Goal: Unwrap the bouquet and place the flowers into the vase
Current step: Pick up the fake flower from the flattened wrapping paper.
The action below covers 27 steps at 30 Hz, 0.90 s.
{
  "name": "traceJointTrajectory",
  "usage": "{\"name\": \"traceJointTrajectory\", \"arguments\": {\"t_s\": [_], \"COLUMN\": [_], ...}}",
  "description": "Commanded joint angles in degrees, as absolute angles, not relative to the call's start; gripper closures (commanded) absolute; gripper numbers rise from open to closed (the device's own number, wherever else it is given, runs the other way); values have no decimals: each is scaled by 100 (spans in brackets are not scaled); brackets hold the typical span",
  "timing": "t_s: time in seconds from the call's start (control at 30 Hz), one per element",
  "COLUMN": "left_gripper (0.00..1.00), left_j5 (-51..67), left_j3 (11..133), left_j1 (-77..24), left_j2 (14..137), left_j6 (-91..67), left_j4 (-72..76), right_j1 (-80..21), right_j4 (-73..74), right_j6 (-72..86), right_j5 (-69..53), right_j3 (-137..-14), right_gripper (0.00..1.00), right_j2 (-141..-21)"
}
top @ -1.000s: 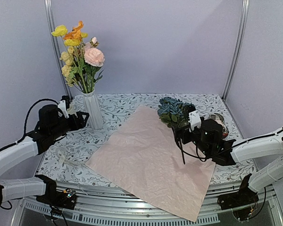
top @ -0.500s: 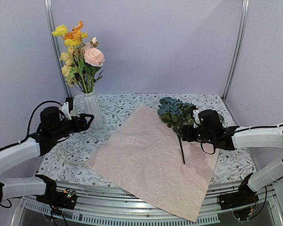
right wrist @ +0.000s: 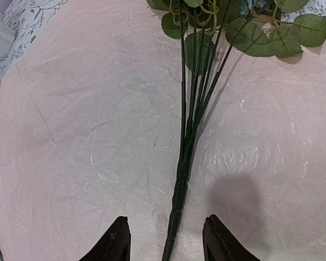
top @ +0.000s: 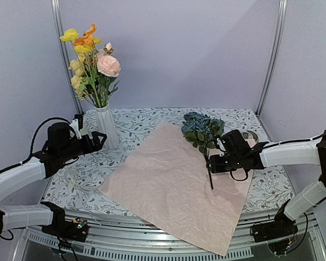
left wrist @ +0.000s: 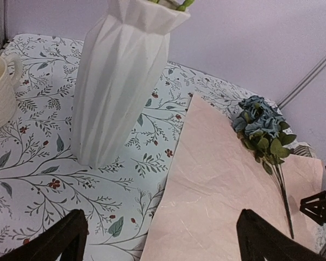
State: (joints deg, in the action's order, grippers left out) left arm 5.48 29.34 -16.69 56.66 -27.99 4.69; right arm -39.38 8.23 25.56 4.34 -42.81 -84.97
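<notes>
unwrap: looks done. The wrapping paper (top: 163, 185) lies open and flat on the table (top: 146, 120).
in vase: yellow, orange, pink and cream flowers (top: 92, 60) stand in the white vase (top: 106, 128), far left on the table.
left over: we count one blue cluster (top: 201, 128) lying on the far-right part of the paper. Its head is toward the far edge and its stem (right wrist: 180, 163) runs back toward the arms.
right gripper (right wrist: 165, 218): low over that stem, one finger on each side. It's partly spread with a gap on both sides, so nothing is pinched yet.
left gripper (left wrist: 163, 239): spread wide and empty, just beside the vase.
progress: we judge it near the end. What's left is to pinch the stem, carry it across and drop it in the neck.
risk: the neck is already crowded, so we expect a tight fit.
</notes>
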Motion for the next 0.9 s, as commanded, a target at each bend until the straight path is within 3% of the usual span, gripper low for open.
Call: {"name": "traceJointTrajectory", "arguments": {"t_s": [0.0,0.33,0.53,0.87], "left_gripper": [2,2,2,3], "left_j5": [554,747,779,782], "left_j3": [3120,3072,3125,3168], "left_j1": [-1628,-1622,-1622,-1620], "left_j2": [5744,5710,5778,5814], "left_j6": [-2821,-2752,-2744,-2735], "left_j4": [323,518,492,488], "right_j1": [-3939,-3942,-3938,-3954], "right_j4": [1015,1266,1408,1644], "right_j6": [2654,2662,2628,2600], "right_j5": [238,202,226,369], "right_j3": [-4375,-4571,-4698,-4982], "right_gripper": [55,61,69,69], "right_j2": [-8735,-9169,-9263,-9608]}}
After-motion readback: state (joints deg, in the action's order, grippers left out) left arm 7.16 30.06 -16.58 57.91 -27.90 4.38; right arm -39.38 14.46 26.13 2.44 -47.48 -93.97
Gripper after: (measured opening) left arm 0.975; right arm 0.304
